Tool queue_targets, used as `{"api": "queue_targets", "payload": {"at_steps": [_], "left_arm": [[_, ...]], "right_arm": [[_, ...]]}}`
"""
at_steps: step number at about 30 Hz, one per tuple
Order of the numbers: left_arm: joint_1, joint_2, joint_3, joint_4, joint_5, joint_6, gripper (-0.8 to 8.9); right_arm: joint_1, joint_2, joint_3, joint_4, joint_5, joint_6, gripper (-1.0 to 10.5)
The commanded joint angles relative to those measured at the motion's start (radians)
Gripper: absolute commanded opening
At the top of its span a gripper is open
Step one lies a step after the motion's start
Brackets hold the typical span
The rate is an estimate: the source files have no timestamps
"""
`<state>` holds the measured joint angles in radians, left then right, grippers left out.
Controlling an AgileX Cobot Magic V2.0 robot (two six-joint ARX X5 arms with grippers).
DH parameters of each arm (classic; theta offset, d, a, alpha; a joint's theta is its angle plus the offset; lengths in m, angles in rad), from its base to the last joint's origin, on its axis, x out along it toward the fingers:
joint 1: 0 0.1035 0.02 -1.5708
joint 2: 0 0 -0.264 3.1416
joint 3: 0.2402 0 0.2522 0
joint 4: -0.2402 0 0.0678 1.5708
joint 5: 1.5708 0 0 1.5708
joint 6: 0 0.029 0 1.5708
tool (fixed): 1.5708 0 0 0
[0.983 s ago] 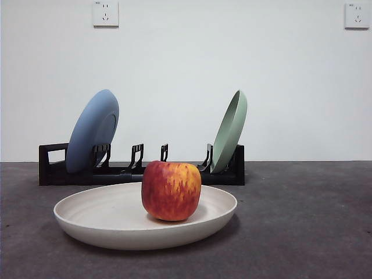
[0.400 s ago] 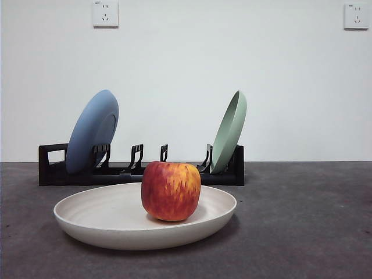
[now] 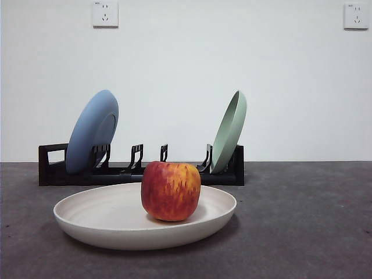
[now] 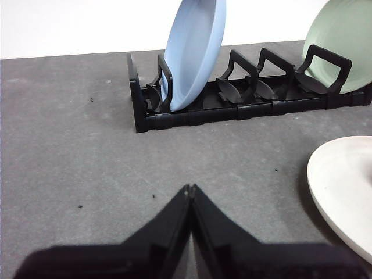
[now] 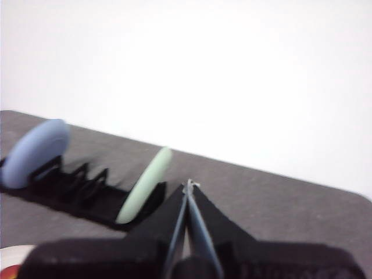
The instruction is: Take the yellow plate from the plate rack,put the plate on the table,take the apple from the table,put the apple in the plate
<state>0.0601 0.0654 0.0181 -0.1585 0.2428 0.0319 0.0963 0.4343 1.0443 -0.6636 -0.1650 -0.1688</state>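
The cream yellow plate [image 3: 116,224] lies flat on the dark grey table [image 3: 302,232]. The red and yellow apple [image 3: 171,190] stands in the plate, a little right of its middle. Behind them the black plate rack [image 3: 139,172] holds a blue plate and a pale green plate. In the left wrist view my left gripper [image 4: 190,189] is shut and empty above bare table, with the rack [image 4: 232,99] beyond it and the cream plate's edge [image 4: 343,186] to one side. In the right wrist view my right gripper [image 5: 189,185] is shut and empty, well back from the rack [image 5: 75,186].
The blue plate [image 3: 93,131] leans in the rack's left end and the pale green plate [image 3: 229,132] in its right end. The middle prongs [image 3: 137,154] hold nothing. A white wall with two sockets stands behind the table.
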Motion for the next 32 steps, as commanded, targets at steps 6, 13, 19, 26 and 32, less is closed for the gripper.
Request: {"api": "queue_targets", "payload": {"at_steps": [6, 13, 19, 26, 32], "left_arm": [[0.003, 0.0, -0.01, 0.006, -0.001, -0.01, -0.03], [0.003, 0.0, -0.01, 0.006, -0.001, -0.01, -0.03], [0.003, 0.0, -0.01, 0.006, -0.001, -0.01, -0.03], [0.003, 0.0, -0.01, 0.006, -0.001, -0.01, -0.03], [0.003, 0.001, -0.01, 0.006, -0.001, -0.01, -0.03]], "right_arm": [[-0.019, -0.2, -0.52, 0.361, 0.0, 0.073, 0.0], [-0.018, -0.344, -0.831, 0.516, 0.001, 0.128, 0.0], [-0.018, -0.42, -0.964, 0.518, 0.0, 0.129, 0.0], [-0.018, -0.426, -1.03, 0.494, 0.0, 0.142, 0.0], [-0.018, -0.426, -1.03, 0.493, -0.008, 0.151, 0.0]]}}
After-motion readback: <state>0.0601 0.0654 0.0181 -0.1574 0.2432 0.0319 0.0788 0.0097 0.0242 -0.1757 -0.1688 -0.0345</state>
